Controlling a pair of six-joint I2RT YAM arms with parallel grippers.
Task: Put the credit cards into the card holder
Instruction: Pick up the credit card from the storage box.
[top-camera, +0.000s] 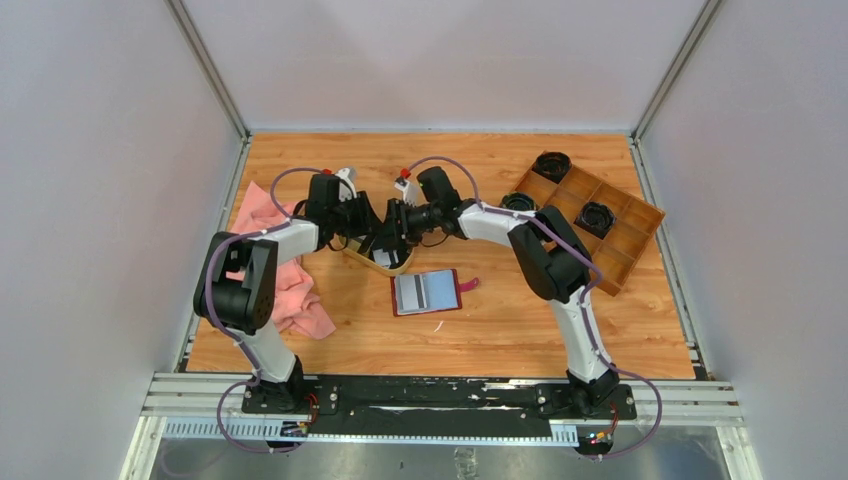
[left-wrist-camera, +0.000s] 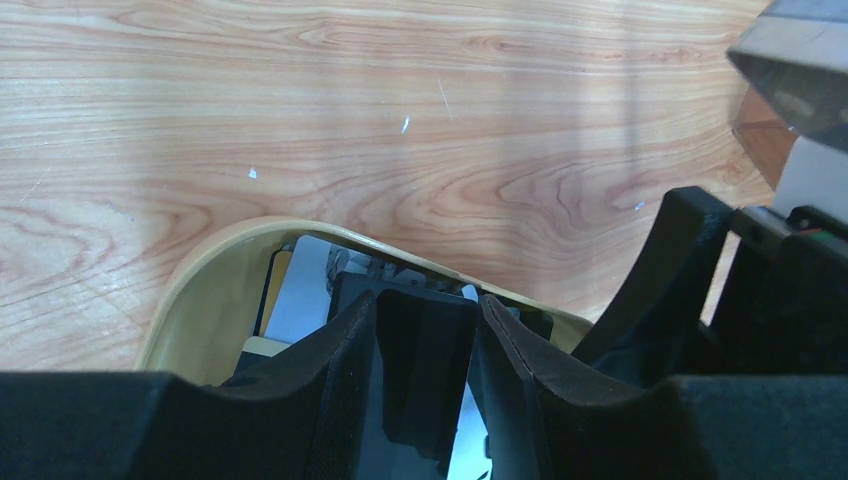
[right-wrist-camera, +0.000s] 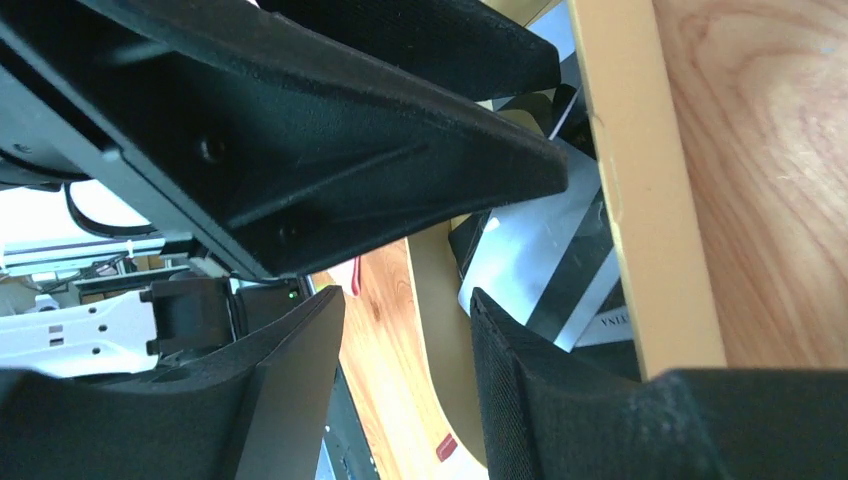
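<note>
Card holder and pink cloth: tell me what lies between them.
Nothing: only bare wooden table separates the card holder from the pink cloth, as the top view shows.

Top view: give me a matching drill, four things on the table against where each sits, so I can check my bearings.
Things:
1 card holder
2 pink cloth
3 compartment tray
4 tan dish

Places:
A far right
B just beyond the card holder, to its left
C far left
D centre, lying open

Pairs: 1-D, 2-C, 3-A, 4-B
</note>
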